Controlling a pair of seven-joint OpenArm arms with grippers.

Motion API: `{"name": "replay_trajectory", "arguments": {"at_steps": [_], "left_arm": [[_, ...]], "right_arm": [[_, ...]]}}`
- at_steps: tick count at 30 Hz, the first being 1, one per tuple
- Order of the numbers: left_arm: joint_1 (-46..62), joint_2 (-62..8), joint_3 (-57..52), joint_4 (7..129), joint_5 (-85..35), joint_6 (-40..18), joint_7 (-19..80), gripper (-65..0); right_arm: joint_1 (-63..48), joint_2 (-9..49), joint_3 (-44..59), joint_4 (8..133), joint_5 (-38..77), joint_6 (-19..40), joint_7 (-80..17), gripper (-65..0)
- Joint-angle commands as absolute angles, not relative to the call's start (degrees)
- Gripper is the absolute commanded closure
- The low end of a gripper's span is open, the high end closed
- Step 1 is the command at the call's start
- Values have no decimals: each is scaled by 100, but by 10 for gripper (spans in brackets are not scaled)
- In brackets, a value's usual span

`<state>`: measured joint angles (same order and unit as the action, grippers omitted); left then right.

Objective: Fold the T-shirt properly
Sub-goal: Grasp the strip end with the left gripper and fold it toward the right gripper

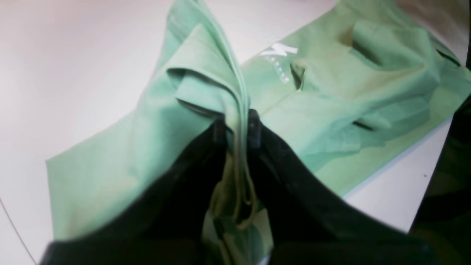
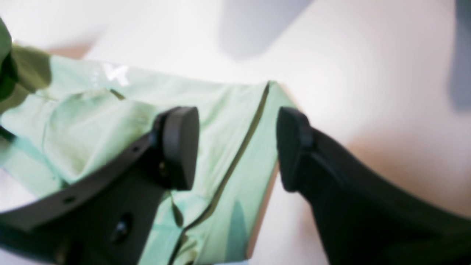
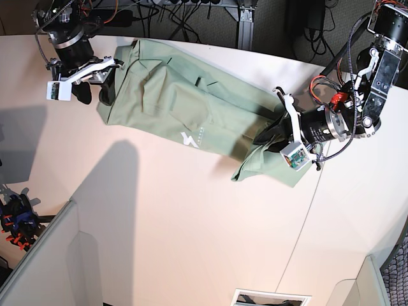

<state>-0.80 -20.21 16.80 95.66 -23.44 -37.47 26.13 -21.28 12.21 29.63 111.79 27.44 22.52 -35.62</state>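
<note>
1. T-shirt (image 3: pixel 191 108): pale mint-green, lying partly folded on the white table (image 3: pixel 178 223), stretched in a long band from the far left of the base view toward the right. A white logo mark (image 3: pixel 189 138) sits on the near edge of the band; it also shows in the left wrist view (image 1: pixel 278 50) and, blurred, in the right wrist view (image 2: pixel 116 73).
2. Left gripper (image 1: pixel 237 129): on the right side of the base view (image 3: pixel 275 135), clamped on a bunched ridge of the T-shirt's fabric. Several layers pass between the two black fingers, and the cloth rises in folds above the pinch point.
3. Right gripper (image 2: pixel 237 147): at the far left end of the garment in the base view (image 3: pixel 92 89), jaws spread wide with nothing between them. It hangs above a corner of the shirt where a dark fold line (image 2: pixel 235 158) runs along the fabric; contact with the cloth cannot be judged.
</note>
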Motion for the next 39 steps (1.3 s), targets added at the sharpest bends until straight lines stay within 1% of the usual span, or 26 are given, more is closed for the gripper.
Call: {"name": "replay_trajectory", "arguments": {"at_steps": [1,4,5,6,7,9,10,12,18,24,27,30,36,39], "left_arm": [[-196,-1994,1658,9647,-2469,-3708,2438,0],[-191,-1870,1752,9647,-2659,-3708,2418,-187],[-191,-1811,1796,9647,-2698,-3708,2416,-232],[-191,-1758,1835,9647,-2705,-3708,2414,-258],[-191,-1706,1879,9647,-2755,-3708,2418,-268],[-193,-1608,1975,9647,-2849,-3710,2421,-269],[-193,-1551,2021,9647,-2893,-3710,2421,-269],[-191,-1415,2097,9647,-2991,-3710,2423,-269],[-187,-1061,2185,9647,-3151,-3710,2694,-269],[-180,-1096,2104,9647,-3144,-3710,2943,-269],[-174,-1232,2078,9647,-3122,-3710,2939,-269],[-176,-1378,2053,9647,-3124,-3710,2939,-269],[-174,-1511,2053,9647,-3124,-3710,2939,-269],[-158,-1544,2053,9647,-3122,-3710,2941,-269]], "right_arm": [[-2119,1278,3004,11271,2805,2244,-3457,-338],[-2121,1240,3011,11271,2759,2215,-3457,-339],[-2134,1219,3011,11271,2729,2139,-3457,-339],[-2143,1216,3011,11268,2703,2038,-3465,-340],[-2150,1216,3011,11264,2646,1975,-3465,-355],[-2150,1219,3024,11236,2512,1920,-3472,-424],[-2161,1219,3046,11207,2502,1900,-3474,-442],[-2178,1221,3096,11131,2506,1822,-3474,-441],[-2176,1223,3188,10685,2617,1824,-3476,-441],[-2126,1232,3183,10116,2945,1831,-3476,-441],[-2110,1227,3164,9902,2971,1828,-3468,-441],[-2099,1219,3155,9717,3251,1876,-3476,-441],[-2097,1214,3022,9695,3680,2012,-3524,-441],[-2097,1103,2950,9695,3782,2084,-3590,-440]]}}
